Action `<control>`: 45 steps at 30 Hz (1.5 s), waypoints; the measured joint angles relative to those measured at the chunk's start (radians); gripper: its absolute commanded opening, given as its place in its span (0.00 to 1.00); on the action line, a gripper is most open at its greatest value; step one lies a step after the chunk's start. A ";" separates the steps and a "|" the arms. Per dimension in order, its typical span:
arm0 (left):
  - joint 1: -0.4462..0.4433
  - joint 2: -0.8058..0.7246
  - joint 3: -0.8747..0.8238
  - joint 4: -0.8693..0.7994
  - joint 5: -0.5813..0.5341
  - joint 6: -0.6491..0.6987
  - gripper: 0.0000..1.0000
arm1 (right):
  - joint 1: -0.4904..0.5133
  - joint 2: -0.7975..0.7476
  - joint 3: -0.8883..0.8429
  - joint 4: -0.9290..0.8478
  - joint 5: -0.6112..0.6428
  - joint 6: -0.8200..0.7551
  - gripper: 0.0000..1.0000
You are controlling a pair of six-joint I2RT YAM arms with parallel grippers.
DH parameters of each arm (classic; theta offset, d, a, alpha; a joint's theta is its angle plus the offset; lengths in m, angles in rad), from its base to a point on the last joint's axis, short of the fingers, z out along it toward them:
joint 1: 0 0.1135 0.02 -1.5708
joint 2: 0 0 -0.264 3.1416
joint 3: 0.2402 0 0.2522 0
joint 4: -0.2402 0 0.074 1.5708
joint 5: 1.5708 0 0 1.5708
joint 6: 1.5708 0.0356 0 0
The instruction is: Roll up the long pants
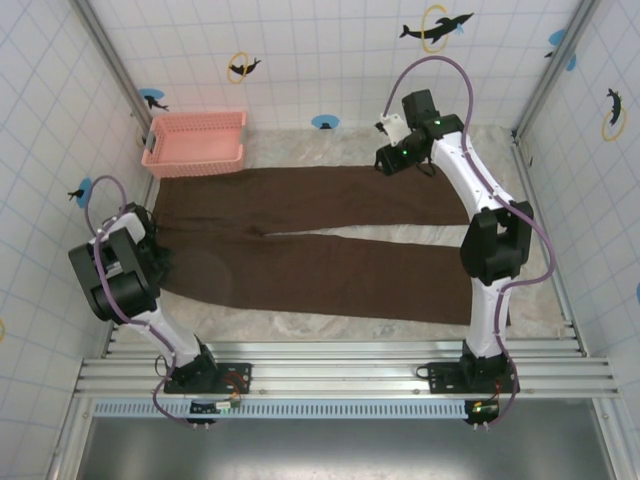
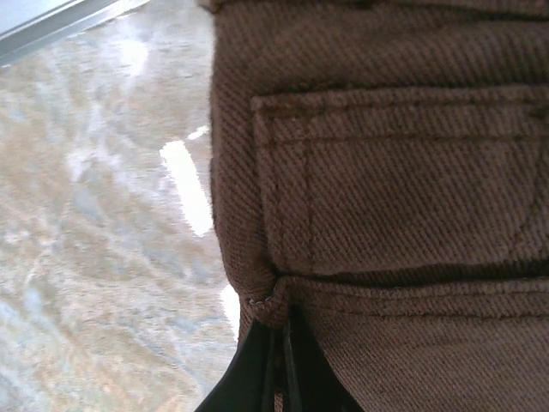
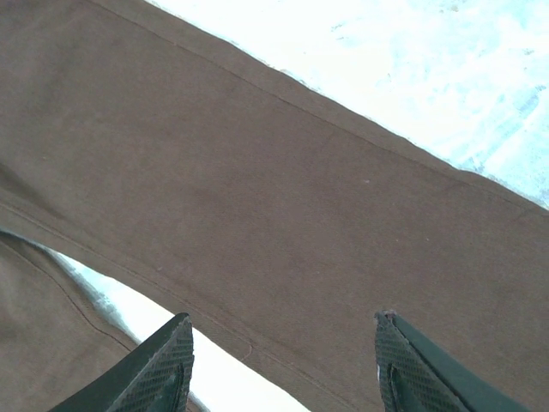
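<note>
The long pants: one pair, two legs flat, just beside one pink basket. Left gripper pinches their edge; right gripper spread apart.

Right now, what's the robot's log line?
left gripper: shut on long pants waist edge | right gripper: open over a leg | pants flat, unrolled

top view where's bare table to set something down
Free: far strip right of the pink basket, behind the long pants; near strip between pants and metal rail. Crowded: the middle, all cloth.
</note>
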 measured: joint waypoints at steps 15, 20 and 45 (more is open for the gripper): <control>-0.101 -0.050 0.346 -0.114 0.317 0.095 0.00 | 0.025 -0.267 -0.345 -0.061 0.085 -0.072 0.62; -0.100 -0.054 0.317 -0.122 0.394 0.056 0.00 | 0.090 -0.386 -0.525 -0.072 0.097 -0.076 0.64; -0.100 0.074 0.425 0.099 0.539 -0.250 0.00 | 0.251 -0.606 -0.780 -0.266 0.105 0.028 0.67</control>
